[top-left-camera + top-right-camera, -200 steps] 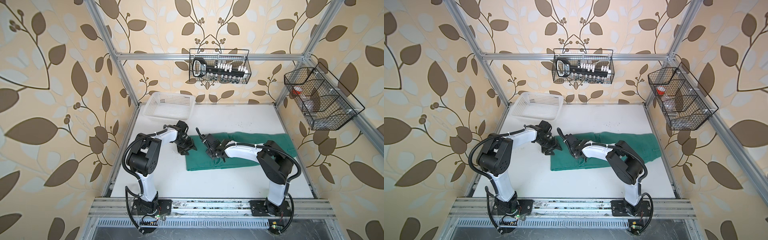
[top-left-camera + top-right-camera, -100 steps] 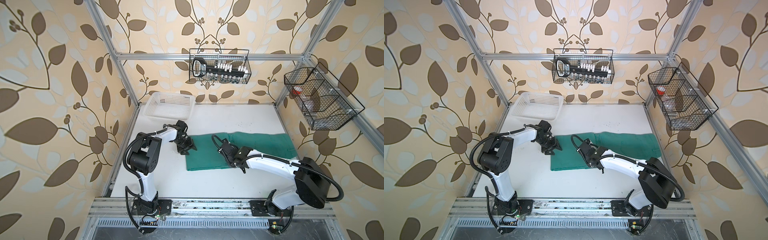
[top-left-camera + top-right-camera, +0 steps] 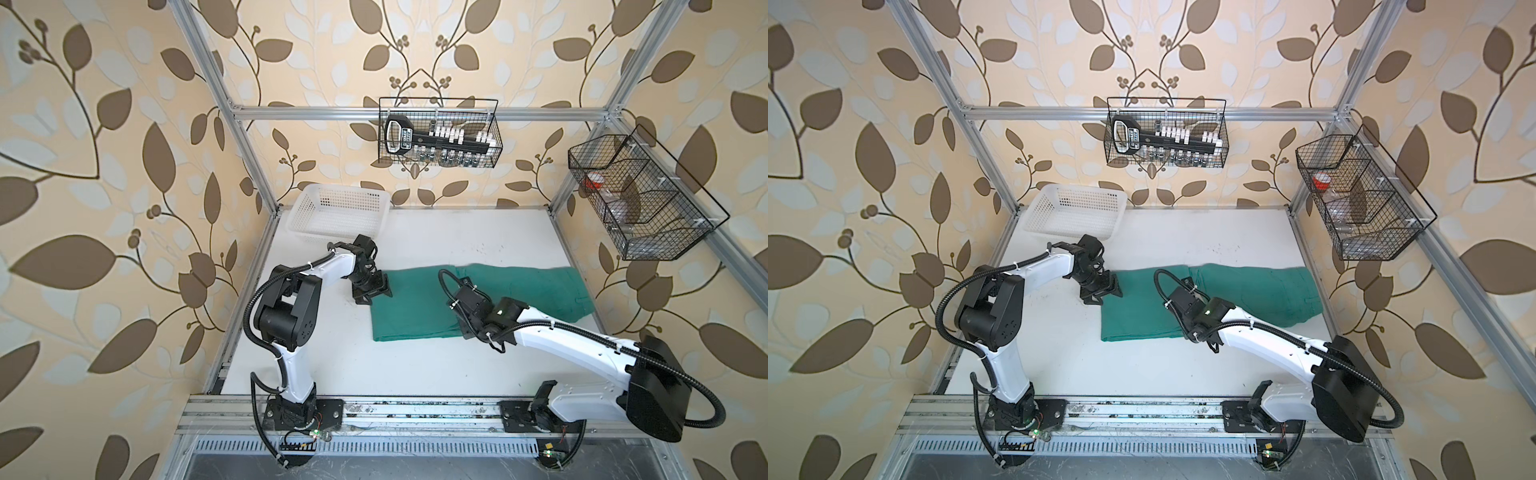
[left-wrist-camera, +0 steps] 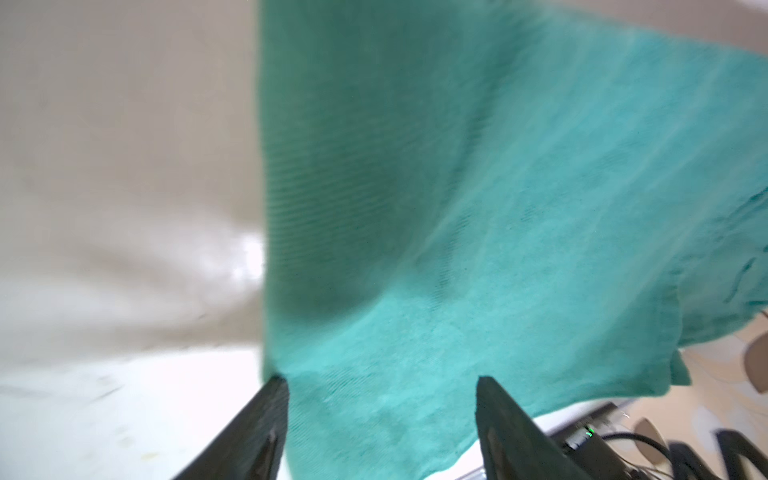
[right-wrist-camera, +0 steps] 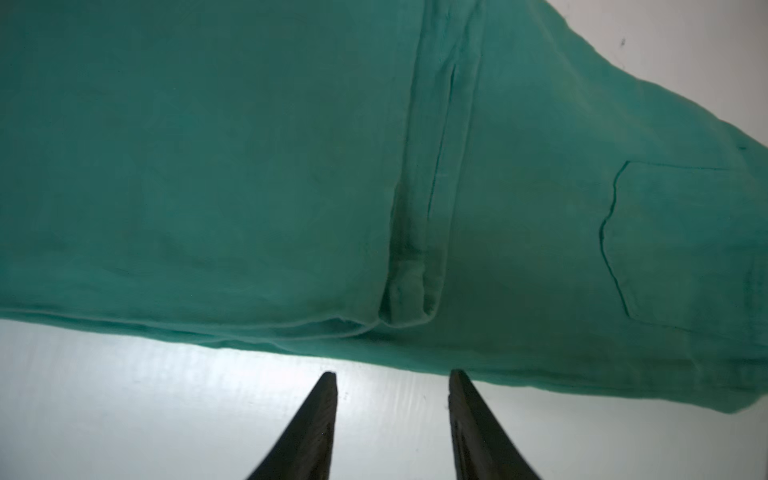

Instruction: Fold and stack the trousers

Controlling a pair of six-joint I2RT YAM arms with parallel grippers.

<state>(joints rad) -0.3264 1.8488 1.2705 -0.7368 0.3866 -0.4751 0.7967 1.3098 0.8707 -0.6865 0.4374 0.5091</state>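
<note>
Teal trousers, one pair, one white basket, left hand, right hand, both spread, gripping nothing.

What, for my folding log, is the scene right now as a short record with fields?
trousers: green, lying flat across the table, layers doubled along the near edge
left gripper: open, spread low over the trousers' far left corner
right gripper: open, over bare table just short of the trousers' near edge, holding nothing
basket: white, empty, at the table's far left corner, apart from the trousers
fold stage: trousers on the table, not in the basket
</note>
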